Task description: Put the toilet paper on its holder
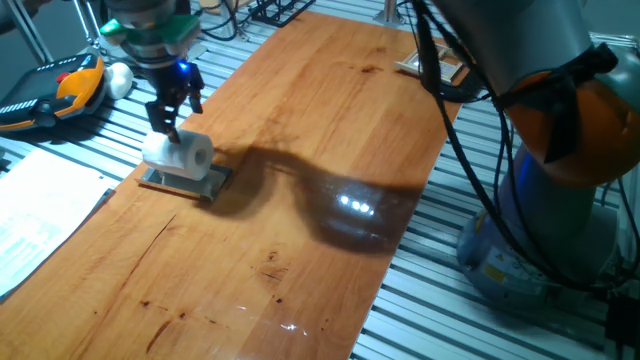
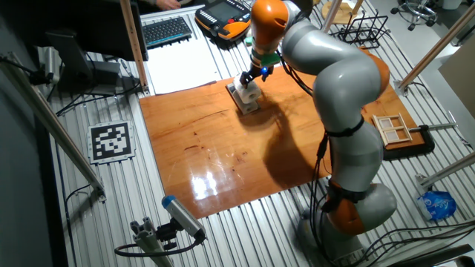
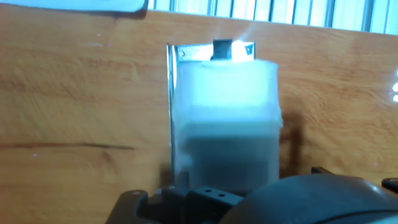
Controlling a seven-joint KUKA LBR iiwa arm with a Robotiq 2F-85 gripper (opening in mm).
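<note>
Where it lies on holder [image 1: 188,182], fat white toilet paper [image 1: 180,153]

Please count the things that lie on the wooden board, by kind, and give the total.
Toilet paper: 1
Holder: 1
Total: 2
The roll lies on the holder, under the hand.

open board [image 1: 330,150] right of roll [image 1: 180,153], controller [image 1: 60,90], ball [image 1: 120,78] left
</note>
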